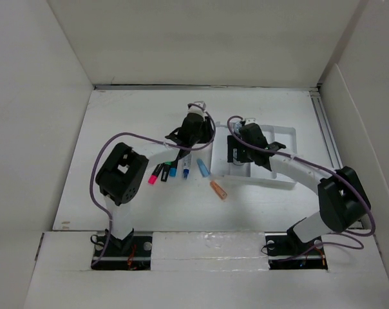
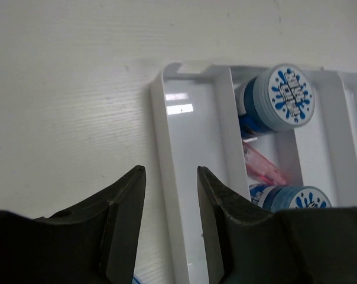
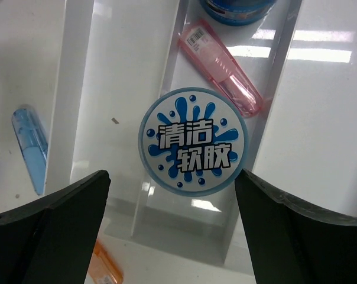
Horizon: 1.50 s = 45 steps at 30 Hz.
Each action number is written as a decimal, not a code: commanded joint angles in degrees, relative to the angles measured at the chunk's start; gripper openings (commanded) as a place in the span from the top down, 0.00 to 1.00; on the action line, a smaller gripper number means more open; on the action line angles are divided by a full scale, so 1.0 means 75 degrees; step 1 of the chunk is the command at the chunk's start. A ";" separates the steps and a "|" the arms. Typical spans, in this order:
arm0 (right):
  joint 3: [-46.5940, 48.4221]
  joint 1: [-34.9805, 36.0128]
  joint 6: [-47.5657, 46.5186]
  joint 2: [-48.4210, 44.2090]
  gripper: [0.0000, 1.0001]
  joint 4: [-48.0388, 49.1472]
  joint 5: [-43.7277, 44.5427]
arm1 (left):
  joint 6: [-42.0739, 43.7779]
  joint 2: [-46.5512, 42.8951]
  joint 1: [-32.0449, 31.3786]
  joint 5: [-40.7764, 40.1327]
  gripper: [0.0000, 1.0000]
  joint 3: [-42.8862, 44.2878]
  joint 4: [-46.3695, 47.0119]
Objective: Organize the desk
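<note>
Nearest you, an orange tube (image 1: 218, 190) lies on the desk (image 1: 117, 129), the broad white top that runs between the tall panels (image 1: 27, 96) and carries everything here. The tube sits just near of the near left corner of the white tray (image 1: 286, 134). A little farther, you see a short row of markers (image 1: 163, 174) to the left, then a pale blue tube (image 1: 203, 168) just left of the tray's left wall. Farther in, your left fingers (image 2: 171, 173) stand about half open, one on each side of that wall, and they hold nothing. Your right fingers (image 3: 169, 176) are spread wide over the tray, empty, with a blue-labelled jar (image 3: 193, 148) standing below the gap, clear of both. Beyond it in the same compartment lies a pink case (image 3: 221, 66), then a second jar (image 2: 282, 97) at the far end.
</note>
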 commanded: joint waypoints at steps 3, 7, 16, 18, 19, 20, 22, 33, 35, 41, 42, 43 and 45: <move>0.0531 0.0128 0.0119 0.0304 0.11 0.0403 0.0846 | -0.0445 -0.1041 0.0176 -0.0030 0.64 -0.0463 0.0908; 0.0567 0.0128 0.0190 0.0421 0.12 0.0380 0.1315 | -0.0433 -0.1018 0.0176 -0.0030 0.65 -0.0487 0.0828; 0.0567 0.0058 0.0353 0.0914 0.33 0.1035 0.1444 | -0.0433 -0.0795 0.0176 0.0661 0.64 -0.0451 0.1073; 0.0555 0.0058 0.0435 0.0786 0.41 0.1176 0.1608 | -0.0375 -0.0713 0.0176 0.0743 0.64 -0.0382 0.0911; 0.0532 0.0058 0.0459 0.0704 0.46 0.1223 0.1597 | -0.0328 -0.0655 0.0176 0.0767 0.63 -0.0265 0.0828; 0.0508 0.0128 0.0459 0.0576 0.52 0.1305 0.1620 | -0.0281 -0.0643 0.0176 0.0778 0.62 -0.0241 0.0781; 0.0497 0.0128 0.0494 0.0177 0.55 0.1306 0.1620 | -0.0188 -0.0654 0.0176 0.0790 0.62 -0.0264 0.0827; -0.0475 -0.0421 0.0892 -0.3302 0.55 0.0861 0.1960 | 0.1031 0.0106 -0.1135 -0.0013 0.61 0.1270 -0.0844; -0.0651 -0.0667 0.0904 -0.3875 0.55 0.0674 0.2042 | 0.1078 0.0411 -0.1416 -0.0380 0.62 0.1739 -0.1245; -0.0874 -0.1394 0.0905 -0.4733 0.56 0.0497 0.1621 | 0.0260 0.1594 -0.2249 -0.2020 0.65 0.3589 -0.3132; -0.0886 -0.1499 0.0916 -0.4885 0.56 0.0474 0.1528 | -0.0264 0.1781 -0.2354 -0.2393 0.66 0.4148 -0.3656; -0.0898 -0.1500 0.0905 -0.4945 0.56 0.0473 0.1480 | -0.0513 0.2178 -0.2355 -0.2548 0.66 0.4525 -0.3997; -0.0921 -0.1640 0.0869 -0.5073 0.56 0.0438 0.1282 | -0.0958 0.2555 -0.2355 -0.2922 0.68 0.5170 -0.4851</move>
